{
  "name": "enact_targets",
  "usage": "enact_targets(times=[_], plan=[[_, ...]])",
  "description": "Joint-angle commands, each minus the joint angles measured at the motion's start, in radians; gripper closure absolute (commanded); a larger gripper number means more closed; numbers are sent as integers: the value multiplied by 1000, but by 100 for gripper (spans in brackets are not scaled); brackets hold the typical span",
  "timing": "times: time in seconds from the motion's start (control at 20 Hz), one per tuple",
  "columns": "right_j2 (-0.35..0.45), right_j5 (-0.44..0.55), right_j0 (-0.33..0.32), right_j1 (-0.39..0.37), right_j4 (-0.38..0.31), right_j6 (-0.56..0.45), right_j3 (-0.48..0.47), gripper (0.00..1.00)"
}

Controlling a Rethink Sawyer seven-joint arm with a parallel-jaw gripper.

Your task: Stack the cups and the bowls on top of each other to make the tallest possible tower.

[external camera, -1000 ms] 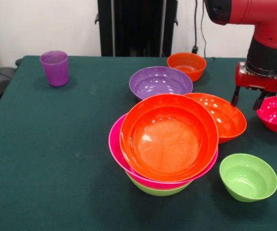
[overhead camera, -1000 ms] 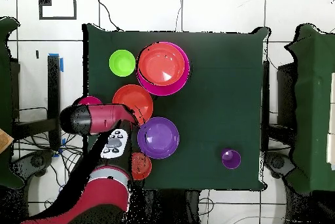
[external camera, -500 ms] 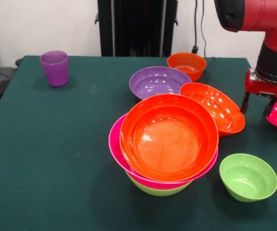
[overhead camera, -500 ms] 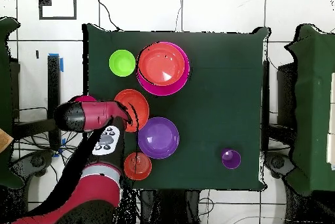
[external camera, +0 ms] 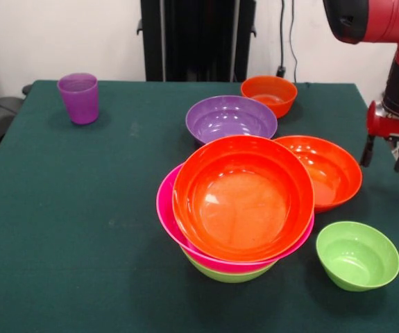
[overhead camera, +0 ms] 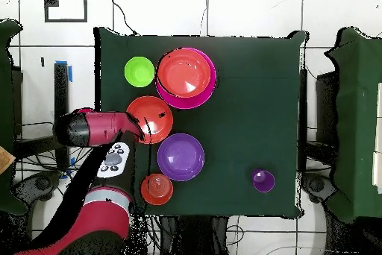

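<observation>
Three nested bowls form our tower (external camera: 237, 208), orange bowl (external camera: 324, 170) touching it, our gripper (external camera: 384, 152) fingers apart, empty.

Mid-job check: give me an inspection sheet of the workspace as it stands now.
Surface: dark green table, flat, no spills seen.
Job's things: tower of three nested bowls, lime green lowest, hot pink, orange on top. Loose: orange bowl beside the tower, purple bowl, small orange bowl, small lime green bowl, purple cup upright at a far corner. Something pink shows at the front view's right edge, mostly cut off.
Clutter: nothing seen.
Gripper: gripper at the table's edge, jaws open, holding nothing.
Cables: black cables hang behind the table.
Surroundings: white wall, black stand, tiled floor.
</observation>
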Motion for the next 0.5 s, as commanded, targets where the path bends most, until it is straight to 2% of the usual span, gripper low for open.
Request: enact_targets(times=[0.05, 0.5], plan=[[35, 29, 10, 45, 39, 200, -50, 0], [25, 42, 18, 49, 53, 192, -60, 0]])
